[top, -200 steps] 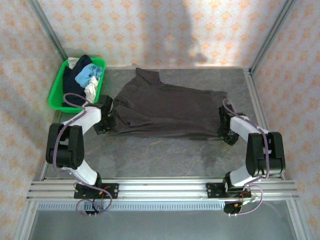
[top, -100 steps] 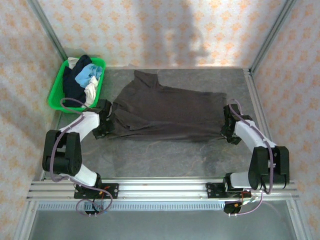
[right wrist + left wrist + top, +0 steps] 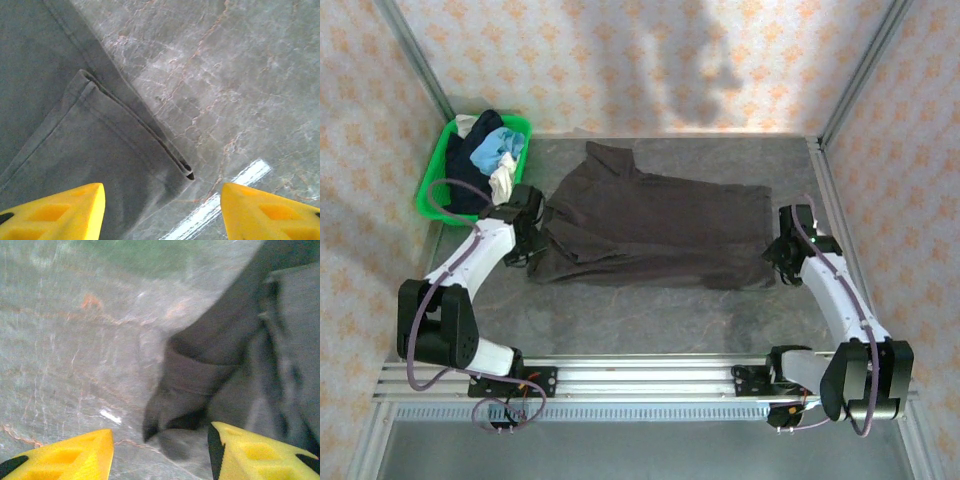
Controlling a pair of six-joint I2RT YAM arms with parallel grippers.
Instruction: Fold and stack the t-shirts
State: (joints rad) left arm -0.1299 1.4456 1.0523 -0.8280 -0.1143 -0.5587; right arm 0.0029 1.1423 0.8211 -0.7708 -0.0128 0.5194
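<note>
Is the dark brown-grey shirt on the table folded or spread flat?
Folded over: the dark t-shirt lies as a wide band, and the right wrist view shows two hem layers stacked at its corner.

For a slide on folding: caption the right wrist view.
Open right gripper hovers over the folded hem corner of the dark brown-grey t-shirt on the marbled table.

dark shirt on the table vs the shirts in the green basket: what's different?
Pose: the dark shirt lies folded over in a wide band; the basket shirts are bunched in a heap.
Place: the dark shirt is on the table; the basket shirts sit in the green basket.
Colour: the dark shirt is plain brown-grey; the basket shirts mix navy, light blue and cream.
Shared: all are soft cloth and not yet stacked.
</note>
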